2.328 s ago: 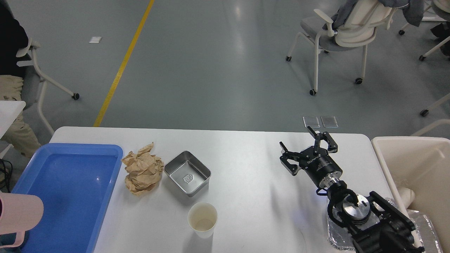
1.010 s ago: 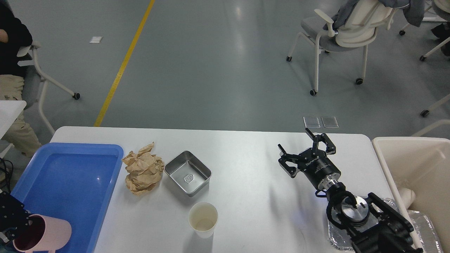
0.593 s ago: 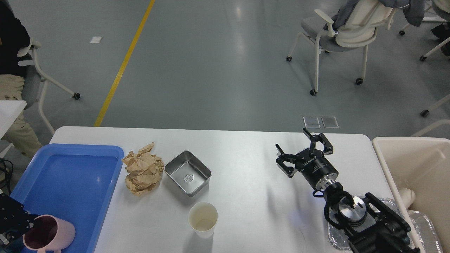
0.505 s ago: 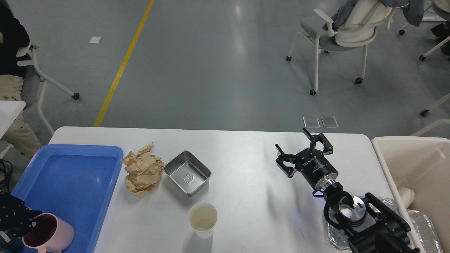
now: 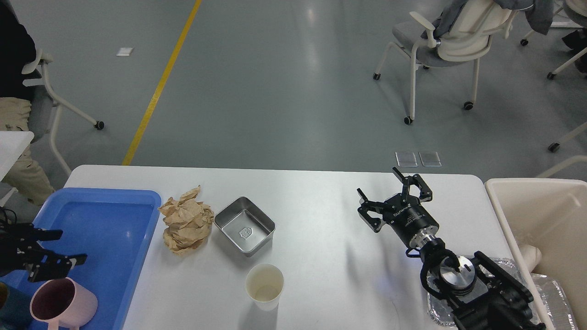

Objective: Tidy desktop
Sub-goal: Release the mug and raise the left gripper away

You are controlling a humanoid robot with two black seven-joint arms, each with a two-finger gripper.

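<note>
The white desktop (image 5: 321, 201) spans the view. On its left part lie a crumpled brown paper ball (image 5: 186, 225), a square steel dish (image 5: 245, 225) and a cream paper cup (image 5: 264, 286). A pink mug (image 5: 59, 304) stands upright in the near corner of the blue tray (image 5: 98, 238). My left gripper (image 5: 62, 250) hovers open just above the mug, apart from it. My right gripper (image 5: 392, 195) stands open over the desktop's right part, holding nothing.
A cream bin (image 5: 545, 229) stands off the desktop's right end. A crinkled foil tray (image 5: 552, 293) lies under my right arm at the near right. Wheeled chairs (image 5: 440, 50) stand on the grey floor beyond, and a seated person (image 5: 13, 91) is at far left.
My left gripper lowered the pink mug into the blue tray's near corner, let go of it and rose a little, open. My right gripper drifted slightly left, still open.
</note>
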